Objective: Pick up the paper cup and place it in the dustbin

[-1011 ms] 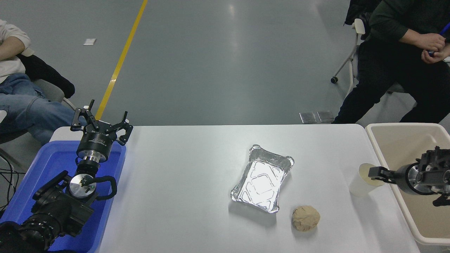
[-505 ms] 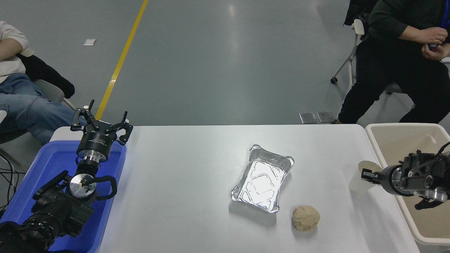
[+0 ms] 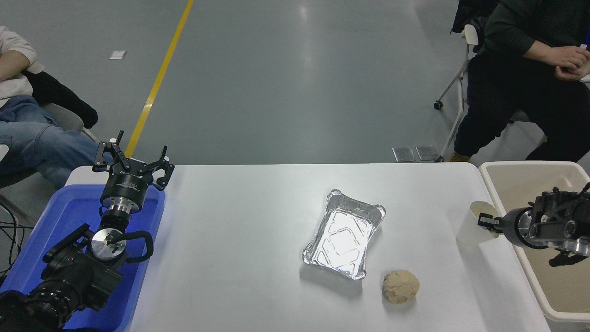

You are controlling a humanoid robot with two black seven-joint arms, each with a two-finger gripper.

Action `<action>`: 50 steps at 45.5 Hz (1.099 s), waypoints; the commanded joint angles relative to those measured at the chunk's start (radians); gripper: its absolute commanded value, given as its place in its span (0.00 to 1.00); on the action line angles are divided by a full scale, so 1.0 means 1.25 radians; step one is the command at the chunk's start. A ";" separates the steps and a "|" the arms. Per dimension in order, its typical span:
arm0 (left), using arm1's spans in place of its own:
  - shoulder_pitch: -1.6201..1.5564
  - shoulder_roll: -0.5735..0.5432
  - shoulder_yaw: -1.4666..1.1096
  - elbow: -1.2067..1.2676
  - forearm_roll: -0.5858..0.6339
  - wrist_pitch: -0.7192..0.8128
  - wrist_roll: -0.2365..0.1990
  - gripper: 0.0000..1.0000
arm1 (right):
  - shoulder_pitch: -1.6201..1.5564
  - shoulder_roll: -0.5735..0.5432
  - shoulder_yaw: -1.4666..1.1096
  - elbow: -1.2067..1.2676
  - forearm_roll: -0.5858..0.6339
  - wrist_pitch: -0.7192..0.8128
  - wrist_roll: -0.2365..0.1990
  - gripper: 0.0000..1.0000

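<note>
The white paper cup hangs tilted near the table's right edge, its cream mouth turned toward the beige dustbin. My right gripper reaches in from the right across the dustbin's left rim and is shut on the cup's rim. The cup's base looks slightly off the table. My left gripper is parked at the far left above the blue tray, fingers spread open and holding nothing.
A foil tray lies mid-table, with a crumpled tan paper ball just in front of it. A blue plastic tray sits under the left arm. One seated person is at top right, another at top left.
The right gripper has lifted the cup's rim, and the cup has risen a little and tilted toward the dustbin. The left arm has not moved.
</note>
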 commanded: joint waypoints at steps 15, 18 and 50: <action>0.000 0.000 0.001 0.000 0.000 0.000 0.000 0.99 | 0.410 -0.123 -0.158 0.225 -0.067 0.161 0.005 0.00; 0.000 0.000 0.001 0.000 0.000 0.000 0.001 0.99 | 0.472 -0.132 -0.180 0.242 -0.068 0.195 0.004 0.00; 0.001 0.000 0.001 0.000 0.000 0.000 0.000 0.99 | 0.754 -0.152 -0.252 0.264 -0.091 0.412 0.004 0.00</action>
